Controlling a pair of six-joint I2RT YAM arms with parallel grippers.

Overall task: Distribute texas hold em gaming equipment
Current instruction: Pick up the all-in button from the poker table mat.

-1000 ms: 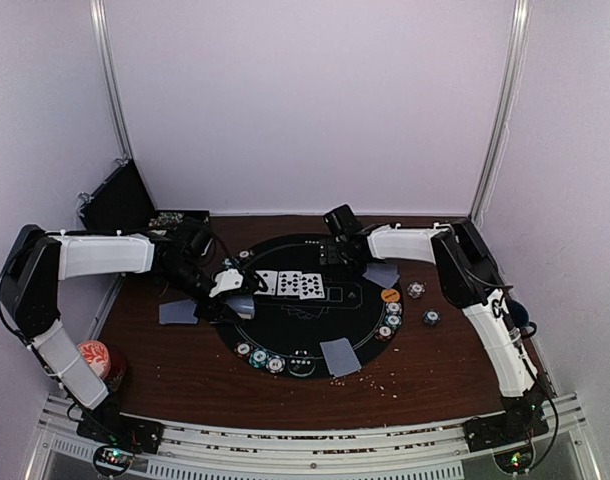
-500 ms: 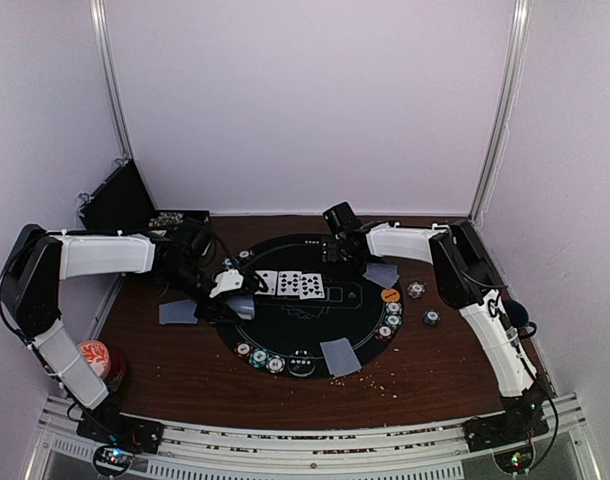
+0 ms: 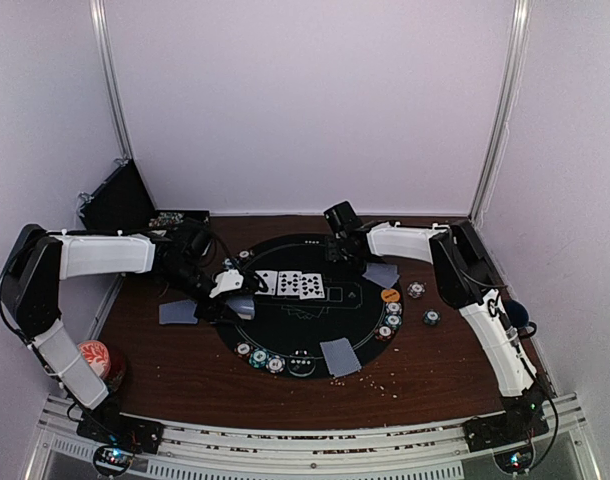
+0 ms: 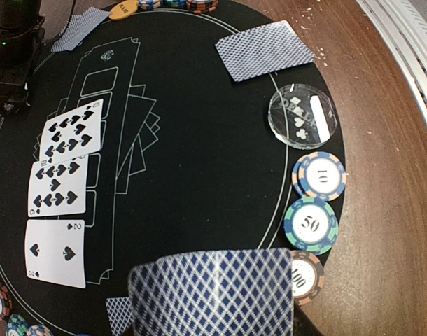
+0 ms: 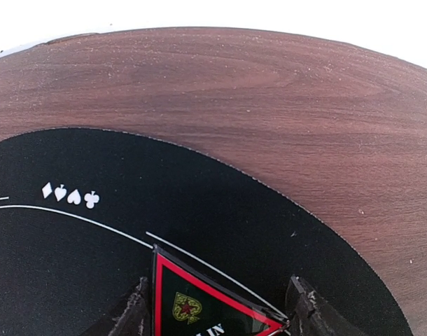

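Observation:
A fanned stack of blue-backed playing cards [image 4: 213, 294] fills the bottom of the left wrist view, and my left gripper [image 3: 233, 288] is shut on it above the left side of the black round mat [image 3: 295, 330]; its fingers are hidden behind the cards. Three spade cards [image 4: 63, 196] lie face up in a row. Striped chips [image 4: 311, 224] and a clear round button [image 4: 301, 116] sit at the mat's rim. At the mat's far edge my right gripper [image 5: 219, 287] straddles the red triangle marker [image 5: 199, 308], a finger [image 5: 297, 301] against each side.
Face-down cards lie at the left [image 3: 178, 312], the front [image 3: 340, 357] and the right [image 3: 382, 273]. An orange button [image 3: 390, 296] and loose chips [image 3: 416, 290] sit to the right. A red-topped can [image 3: 97, 357] stands front left, a black box [image 3: 120, 195] back left.
The right gripper's jaws have closed in on the triangle marker and the arm has edged slightly left. The left arm and its cards have not moved.

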